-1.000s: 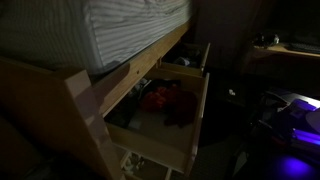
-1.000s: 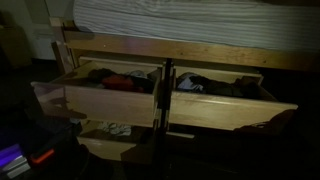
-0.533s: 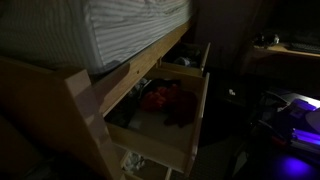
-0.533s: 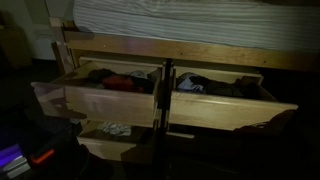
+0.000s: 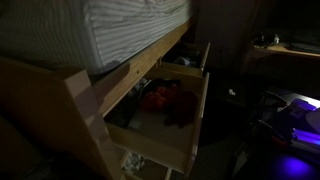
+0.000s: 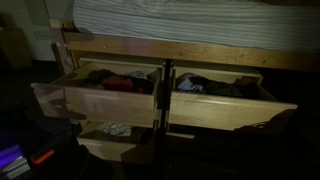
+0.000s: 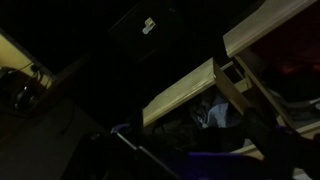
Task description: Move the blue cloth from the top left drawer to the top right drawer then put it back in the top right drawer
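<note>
You had a bed frame [image 6: 180,52] of pale, honey-coloured wood before you, plain and unpainted, with the room around it nearly black. Above the frame, the mattress [image 6: 190,20] carried fine grey-and-white stripes. The drawers [image 6: 110,102] under the frame showed the same light wood. In the frame's upper left drawer you saw a bright red fabric [image 6: 118,82] next to a dark maroon fabric [image 5: 180,110]. In the upper right one the blue cloth [image 6: 190,86] looked pale blue-grey, almost white. Beside the frame, low down, a purple glow [image 5: 295,165] shone.
</note>
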Robot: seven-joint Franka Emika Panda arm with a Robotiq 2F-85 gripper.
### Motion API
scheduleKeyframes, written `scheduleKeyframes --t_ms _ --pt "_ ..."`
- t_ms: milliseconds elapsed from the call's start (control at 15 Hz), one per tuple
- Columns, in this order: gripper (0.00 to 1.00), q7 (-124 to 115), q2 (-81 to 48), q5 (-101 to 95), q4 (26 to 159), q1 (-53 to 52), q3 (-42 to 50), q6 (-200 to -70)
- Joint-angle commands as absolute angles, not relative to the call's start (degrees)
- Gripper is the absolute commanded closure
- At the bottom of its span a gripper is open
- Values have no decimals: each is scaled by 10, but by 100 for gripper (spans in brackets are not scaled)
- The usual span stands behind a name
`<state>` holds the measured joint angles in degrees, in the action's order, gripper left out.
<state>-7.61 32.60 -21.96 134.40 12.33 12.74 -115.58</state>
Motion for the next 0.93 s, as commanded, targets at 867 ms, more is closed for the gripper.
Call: scheduleKeyframes --t_ms 867 --pt "0 400 52 122 1192 68 349 -1092"
